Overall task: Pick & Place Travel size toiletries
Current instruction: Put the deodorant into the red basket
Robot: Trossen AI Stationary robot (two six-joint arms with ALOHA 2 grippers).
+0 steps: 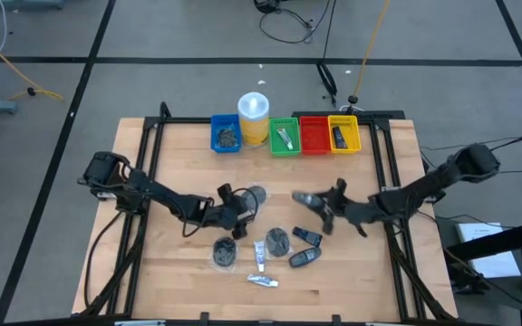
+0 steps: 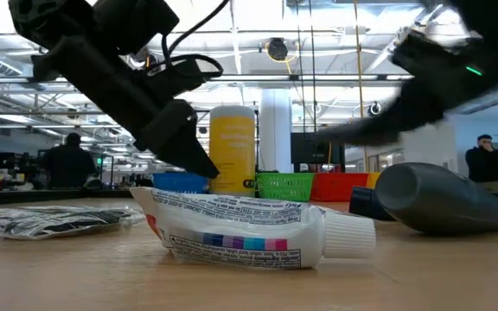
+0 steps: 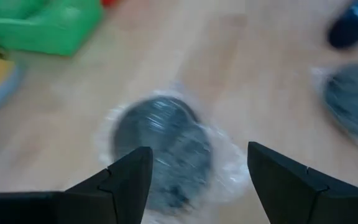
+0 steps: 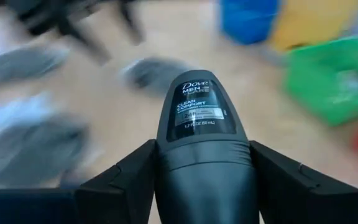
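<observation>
Gripping a dark deodorant [image 4: 202, 134], the right claw [image 1: 320, 206] hangs over the wooden table [image 1: 170, 272]; the left claw [image 3: 194, 180], spread wide, hovers above a wrapped disc [image 3: 160, 146]. Bins [image 1: 299, 135] line the far edge; people stand in the room behind.

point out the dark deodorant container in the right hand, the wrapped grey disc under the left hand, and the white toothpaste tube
dark oblong plastic deodorant container [image 4: 202, 134]: right wrist view, on its label face
flat round grey disc in clear wrap [image 3: 160, 140]: left wrist view, middle of the disc
white plastic toothpaste tube [image 2: 240, 226]: low view, on its printed body
</observation>
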